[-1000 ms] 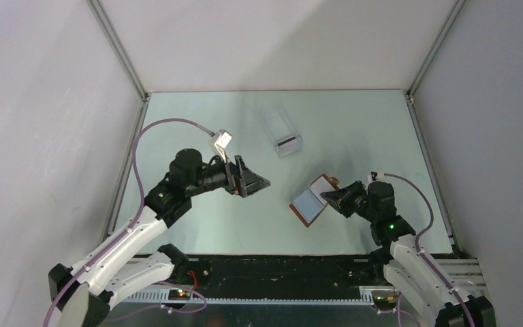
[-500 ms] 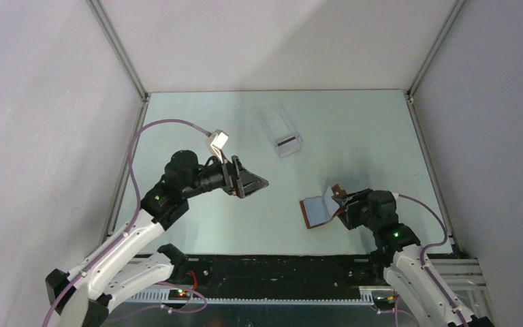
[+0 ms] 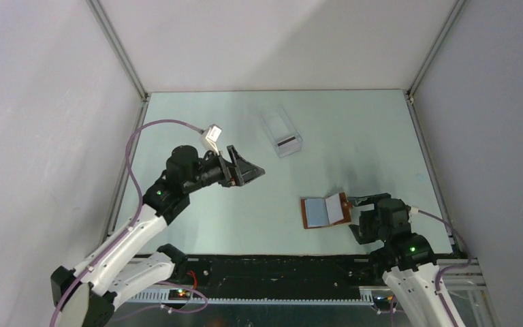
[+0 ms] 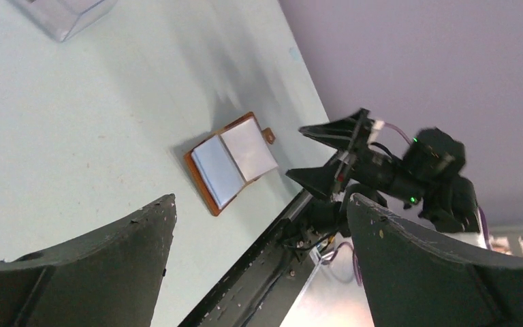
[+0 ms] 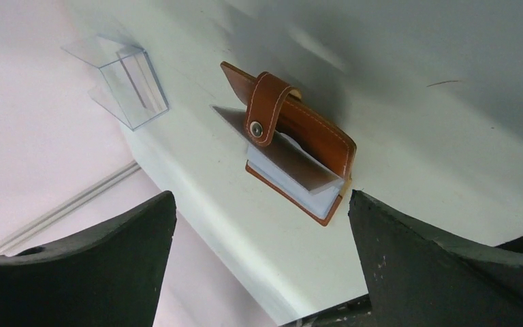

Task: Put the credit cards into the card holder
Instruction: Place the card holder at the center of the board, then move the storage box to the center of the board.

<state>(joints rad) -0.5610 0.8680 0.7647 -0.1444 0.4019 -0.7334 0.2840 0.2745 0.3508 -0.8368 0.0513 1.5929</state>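
R gripper (image 3: pixel 355 214) let go: tan stitched-leather card holder (image 3: pixel 325 212) now flat open, lower right. L gripper (image 3: pixel 252 174) and R both wide, empty.

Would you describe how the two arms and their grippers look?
The left arm and right arm have white lower links and black upper joints, each with a green light. A purple cable loops along the left arm to a white connector box; the right arm carries a cable too. The left gripper and right gripper have dark, wedge-shaped fingers.

Left pincer (image 3: pixel 248 165), right pincer (image 3: pixel 357 212) spread wide
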